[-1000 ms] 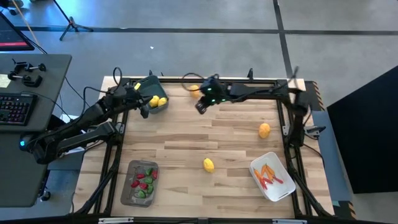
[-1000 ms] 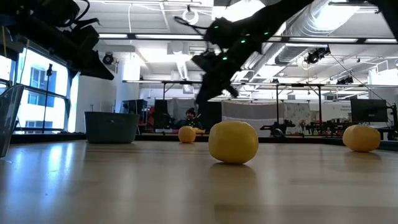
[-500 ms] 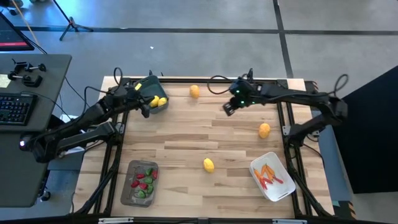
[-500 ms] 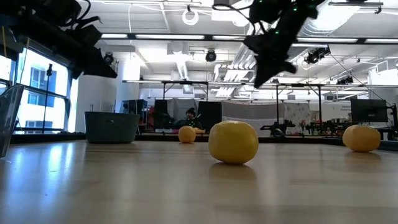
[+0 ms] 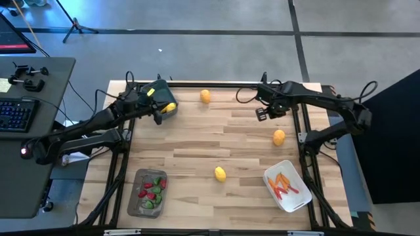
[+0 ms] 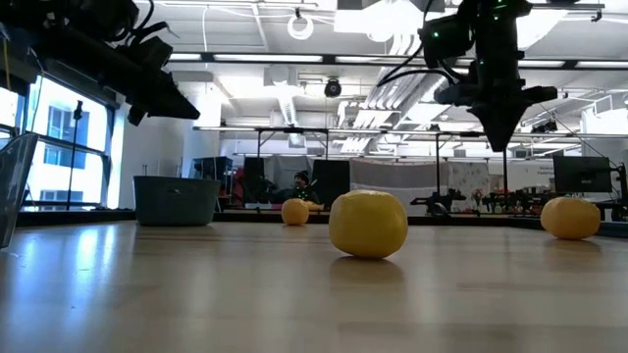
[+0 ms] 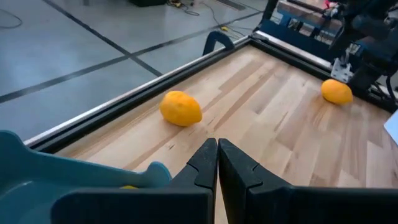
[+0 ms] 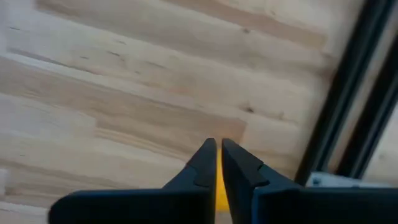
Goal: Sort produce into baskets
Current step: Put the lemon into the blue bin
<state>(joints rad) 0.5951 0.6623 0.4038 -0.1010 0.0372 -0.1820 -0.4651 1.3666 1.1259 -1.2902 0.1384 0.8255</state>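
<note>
The blue-grey tub (image 5: 162,105) stands at the far left with yellow lemons (image 5: 169,107) in it. My left gripper (image 7: 217,148) is shut and empty over the tub's right rim (image 7: 74,171). My right gripper (image 5: 262,113) is shut and empty, pointing down above bare table at the far right; it also shows in the low view (image 6: 500,137). Loose lemons lie on the table at the far edge (image 5: 205,96), at the right (image 5: 279,137) and near the middle (image 5: 220,174). A thin yellow sliver shows between the right fingers (image 8: 219,180); I cannot tell what it is.
The shallow grey tray (image 5: 136,196) with red and green pieces stands near left. The white tub (image 5: 298,200) with orange sticks stands near right. Black frame rails (image 5: 296,118) run along the table's edges. Bare wood lies between the lemons.
My right gripper has gone from beside the far-edge lemon toward the table's right edge, staying shut, and has turned from slanting to pointing straight down. My left gripper has shifted a little to the right over the tub. The lemons have stayed put.
</note>
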